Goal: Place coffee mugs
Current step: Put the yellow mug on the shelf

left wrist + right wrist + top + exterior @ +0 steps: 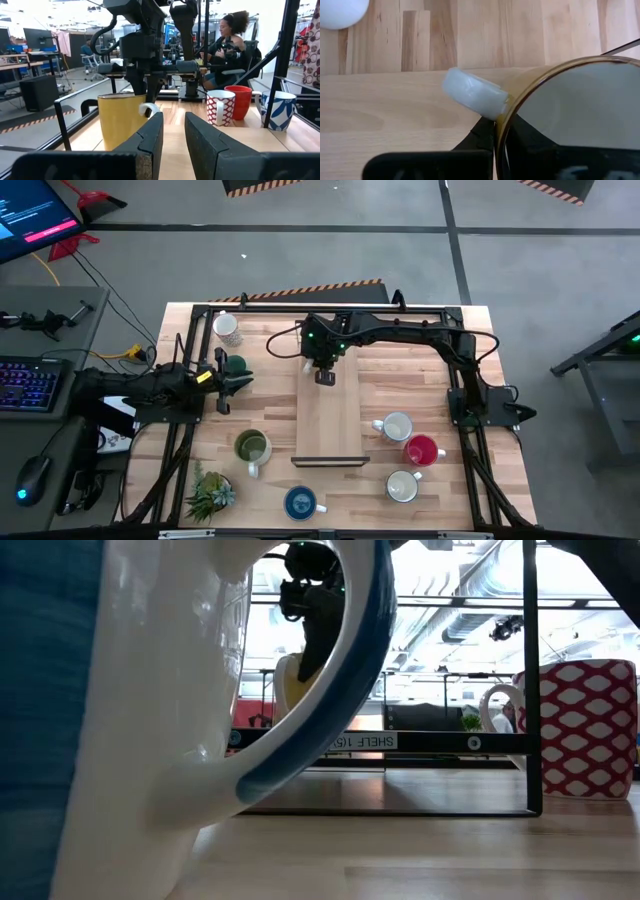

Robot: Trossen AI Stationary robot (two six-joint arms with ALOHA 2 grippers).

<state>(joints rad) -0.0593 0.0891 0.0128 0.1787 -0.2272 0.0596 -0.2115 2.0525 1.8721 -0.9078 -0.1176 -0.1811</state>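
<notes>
Right gripper [325, 376] pinches the yellow mug's [121, 120] rim over the shelf [329, 425]; thin grip could slip. Left gripper [172, 131] waits slightly open beside the shelf.

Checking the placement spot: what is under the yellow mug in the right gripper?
The right gripper grips the yellow mug by its rim over the wooden board. Whether its base touches is hidden.

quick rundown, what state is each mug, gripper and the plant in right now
yellow mug: upright, rim pinched by right gripper, jaws shut on it
left gripper: jaws apart, empty, beside table's left edge
red mug: upright on table
olive-green mug: upright
blue mug: upright
two white mugs: upright
plant: upright
</notes>
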